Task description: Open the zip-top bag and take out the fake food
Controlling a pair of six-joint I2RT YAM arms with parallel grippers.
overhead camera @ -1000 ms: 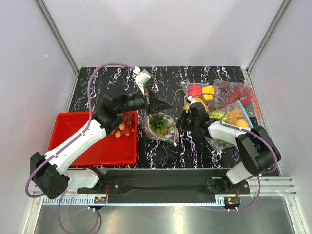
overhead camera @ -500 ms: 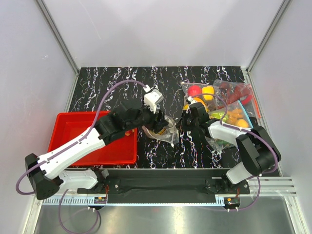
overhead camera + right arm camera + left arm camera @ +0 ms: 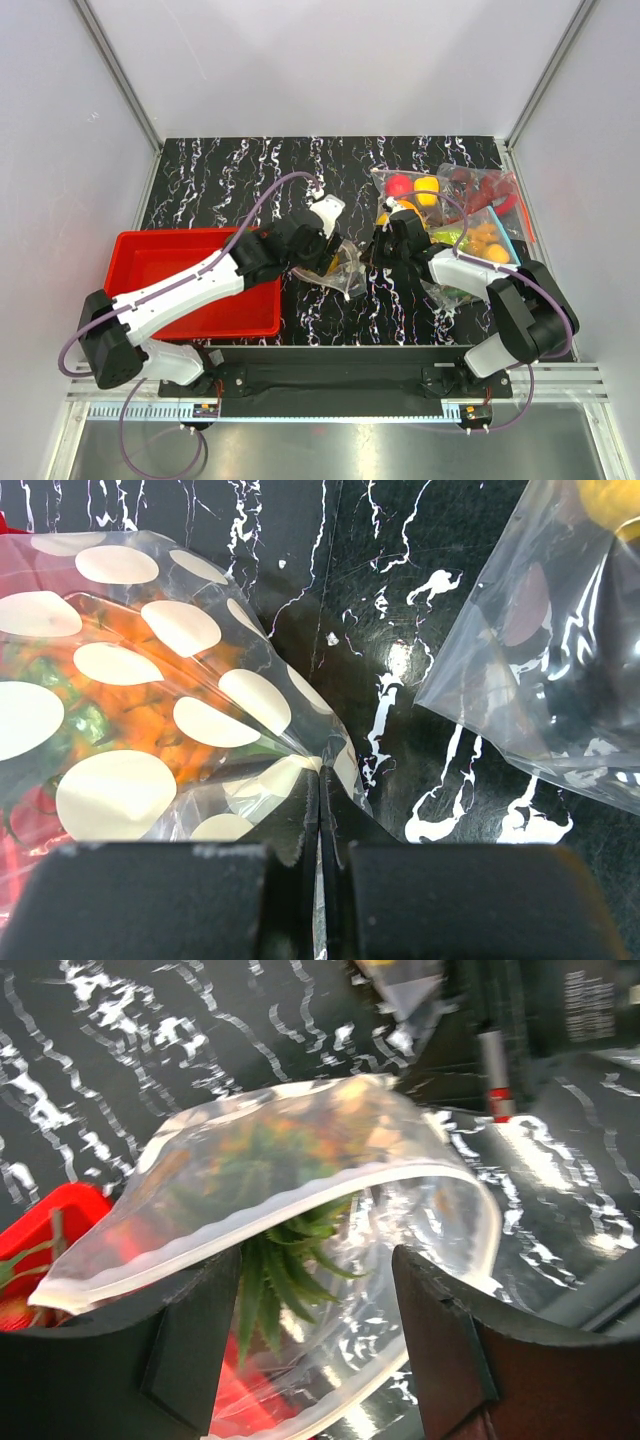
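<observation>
Well into the removal step, by the look of it: mouth of the bag (image 3: 340, 268) already gaping, so no more unzipping needed. Pinning one dotted corner with the right gripper (image 3: 320, 815), clamped tight on the plastic. Hovering at the mouth with the left gripper (image 3: 318, 1260), spread wide and grasping nothing, one finger on either side of the opening. Lying on the table (image 3: 230, 170) between the two arms, that bag, just right of the tray (image 3: 150, 262), with the fruit (image 3: 280, 1260) inside and its leafy green top towards the mouth.

Next, probably: push deeper, straddle the leafy crown and close on it (not on the film, or risk dragging the bag along). Then draw out towards the tray, keeping the corner pinned so as to hold the bag down.

Counting up:
- two grippers
- one tray
- one dotted bag
- several small fruits seen for sure inside, orange, green and red, with green leaves; perhaps more beneath, but cannot tell through the crinkles
- at least three spare bags (image 3: 470, 200) heaped at the right, full of coloured pieces
</observation>
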